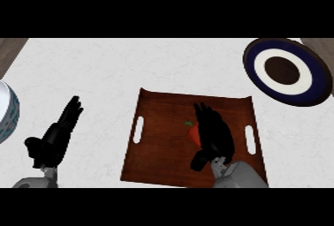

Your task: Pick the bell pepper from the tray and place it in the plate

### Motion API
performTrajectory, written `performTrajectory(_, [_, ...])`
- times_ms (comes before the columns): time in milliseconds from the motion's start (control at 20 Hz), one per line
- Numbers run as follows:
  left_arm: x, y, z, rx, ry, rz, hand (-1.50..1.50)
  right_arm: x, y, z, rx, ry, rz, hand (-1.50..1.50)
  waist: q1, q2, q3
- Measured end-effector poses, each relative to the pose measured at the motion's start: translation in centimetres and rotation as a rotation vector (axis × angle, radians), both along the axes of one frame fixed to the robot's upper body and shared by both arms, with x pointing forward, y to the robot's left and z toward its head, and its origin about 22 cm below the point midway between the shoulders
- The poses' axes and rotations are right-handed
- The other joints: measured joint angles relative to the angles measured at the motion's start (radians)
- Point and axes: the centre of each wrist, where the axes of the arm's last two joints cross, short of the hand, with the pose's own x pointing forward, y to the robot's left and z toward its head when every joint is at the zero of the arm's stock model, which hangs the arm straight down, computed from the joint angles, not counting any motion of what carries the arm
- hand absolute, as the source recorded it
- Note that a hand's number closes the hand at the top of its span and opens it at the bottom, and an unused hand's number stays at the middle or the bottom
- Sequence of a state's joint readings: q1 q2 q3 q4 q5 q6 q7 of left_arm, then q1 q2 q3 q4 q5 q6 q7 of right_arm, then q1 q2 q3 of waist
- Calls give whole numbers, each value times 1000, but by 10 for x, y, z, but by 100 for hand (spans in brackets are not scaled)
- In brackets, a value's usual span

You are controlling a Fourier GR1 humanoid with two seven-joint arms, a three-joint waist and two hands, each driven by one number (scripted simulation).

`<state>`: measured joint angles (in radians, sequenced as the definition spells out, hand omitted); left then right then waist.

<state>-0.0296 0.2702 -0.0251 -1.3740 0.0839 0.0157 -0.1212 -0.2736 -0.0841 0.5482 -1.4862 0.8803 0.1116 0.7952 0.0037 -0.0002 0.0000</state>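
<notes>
The right hand point(212, 134), fingers straight, lies over the brown tray point(163, 132) in the middle, just beside the red bell pepper point(192, 132) (partly hidden), the dark blue plate point(316, 81) sits upper right, and the left hand point(55, 137) rests open lower left.

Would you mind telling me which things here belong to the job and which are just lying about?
Part of the job:
bell pepper, on the tray
tray
plate, far right corner
right hand, over the pepper

Lying about:
bowl, at the left edge
left hand, resting open on the counter
</notes>
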Motion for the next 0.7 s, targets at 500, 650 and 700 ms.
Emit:
performTrajectory(500, [-3,10,-2,0,-7,3,0,21,-12,-26,-13,39,6,150,-1,-2,-1])
performTrajectory(650, [3,7,2,0,-10,3,0,21,-13,-27,-7,45,54,150,-2,-4,-2])
performTrajectory(700, [3,8,2,-2,-10,1,0,25,-14,-29,-3,42,59,150,-2,-5,-3])
